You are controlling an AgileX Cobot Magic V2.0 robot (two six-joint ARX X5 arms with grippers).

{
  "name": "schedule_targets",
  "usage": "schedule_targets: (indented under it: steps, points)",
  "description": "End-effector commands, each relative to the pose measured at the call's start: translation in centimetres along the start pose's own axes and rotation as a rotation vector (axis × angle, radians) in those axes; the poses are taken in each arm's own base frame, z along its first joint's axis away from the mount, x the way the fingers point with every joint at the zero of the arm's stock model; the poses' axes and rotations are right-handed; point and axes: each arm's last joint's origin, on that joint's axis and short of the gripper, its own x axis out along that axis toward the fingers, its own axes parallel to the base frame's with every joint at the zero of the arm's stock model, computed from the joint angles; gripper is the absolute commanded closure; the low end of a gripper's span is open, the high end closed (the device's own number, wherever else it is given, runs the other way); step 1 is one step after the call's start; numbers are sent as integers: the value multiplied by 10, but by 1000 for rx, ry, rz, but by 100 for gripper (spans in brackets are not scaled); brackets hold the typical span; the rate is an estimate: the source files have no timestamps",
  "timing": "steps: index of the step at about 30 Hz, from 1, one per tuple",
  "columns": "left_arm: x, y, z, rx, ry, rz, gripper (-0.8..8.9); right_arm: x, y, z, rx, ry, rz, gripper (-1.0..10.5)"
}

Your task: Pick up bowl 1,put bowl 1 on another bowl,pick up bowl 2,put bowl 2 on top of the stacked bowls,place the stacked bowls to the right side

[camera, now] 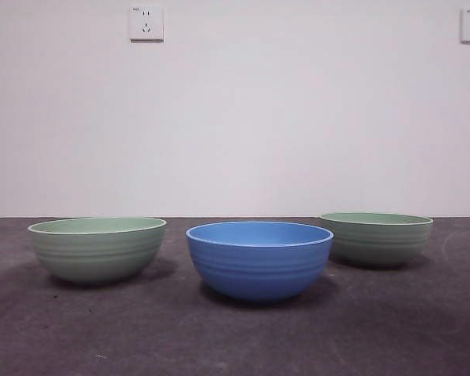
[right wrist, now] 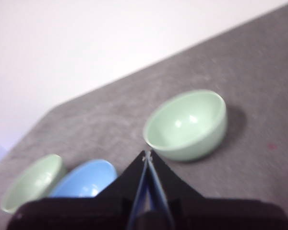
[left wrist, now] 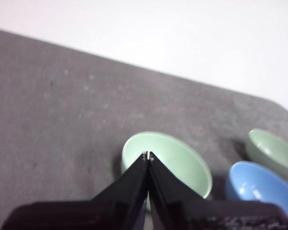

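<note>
Three separate bowls stand on the dark grey table. The blue ribbed bowl (camera: pixel 259 259) (left wrist: pixel 259 189) (right wrist: pixel 84 179) is in the middle, nearest the front camera. One pale green bowl (camera: pixel 98 247) (left wrist: pixel 168 163) (right wrist: pixel 31 182) stands to its left and another pale green bowl (camera: pixel 376 237) (left wrist: pixel 273 151) (right wrist: pixel 188 125) to its right, a little farther back. All are empty and none is stacked. My left gripper (left wrist: pixel 147 156) is shut and is held back short of the left green bowl. My right gripper (right wrist: pixel 147 154) is shut too, held back short of the right green bowl. Neither arm shows in the front view.
A white wall stands behind the table with two sockets (camera: pixel 146 23) high up. The table's far edge (left wrist: pixel 134 64) runs along the wall. Bare tabletop (camera: pixel 423 329) lies in front of and to the right of the bowls.
</note>
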Motion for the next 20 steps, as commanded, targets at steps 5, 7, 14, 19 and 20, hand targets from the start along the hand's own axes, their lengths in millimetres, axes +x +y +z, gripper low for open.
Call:
schedule_targets:
  steps: [5, 7, 14, 19, 20]
  points:
    - [-12, -17, 31, 15, 67, -81, 821, -6, 22, 39, -37, 98, 39, 959]
    - [-14, -22, 39, 33, 114, -124, 821, -7, 30, 51, -68, 162, 72, 959]
    - [-18, -36, 65, 128, 272, -261, 821, -10, 55, 94, -189, 409, 165, 959]
    - [-19, -43, 77, 155, 360, -339, 821, -13, 66, 116, -265, 568, 163, 959]
    - [-18, -44, 79, 155, 384, -358, 821, -14, 68, 119, -273, 599, 164, 958]
